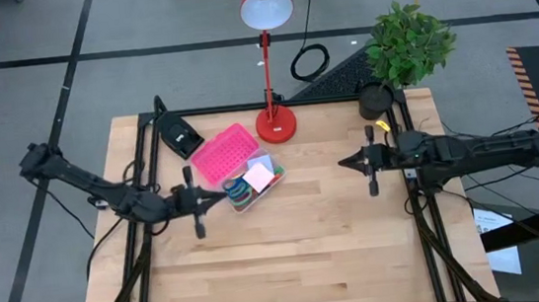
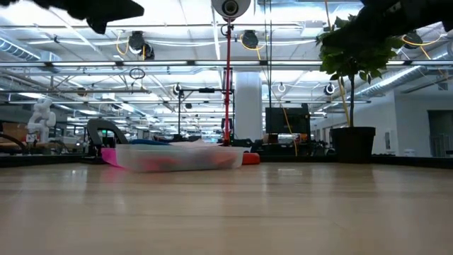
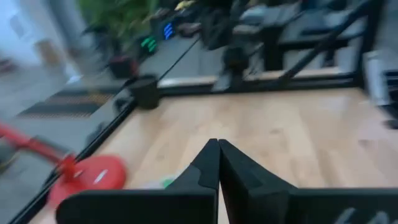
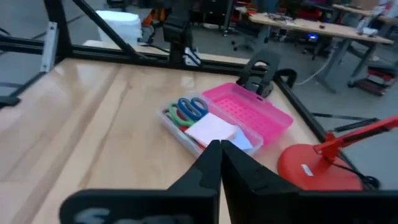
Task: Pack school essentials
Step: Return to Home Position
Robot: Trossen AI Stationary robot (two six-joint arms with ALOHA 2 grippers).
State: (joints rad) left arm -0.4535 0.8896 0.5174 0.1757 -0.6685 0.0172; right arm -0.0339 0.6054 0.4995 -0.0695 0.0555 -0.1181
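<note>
Both arms hang above the wooden surface [image 1: 290,258], neither carrying anything. The left tool [image 1: 222,197] sits just beside the clear box [image 1: 254,194], on its left side; its own wrist view shows the two fingers [image 3: 208,165] pressed together with nothing between them. The right tool [image 1: 342,163] is well apart from the box, over on the right half of the surface, and its fingers [image 4: 211,163] are pinched together too, nothing held.

The box is near the back middle of the surface with its pink lid [image 1: 222,155] flipped open and lying flat behind it. Inside you can see blue and green scissors [image 4: 189,109] at one end and a pink pad [image 4: 212,131] with a light blue pad next to it (anything smaller in there is too tiny to make out).

Other stuff: a red lamp [image 1: 275,123] stands just behind the box, a black device [image 1: 178,135] in the back left corner, and a potted plant [image 1: 406,44] at the back right.
</note>
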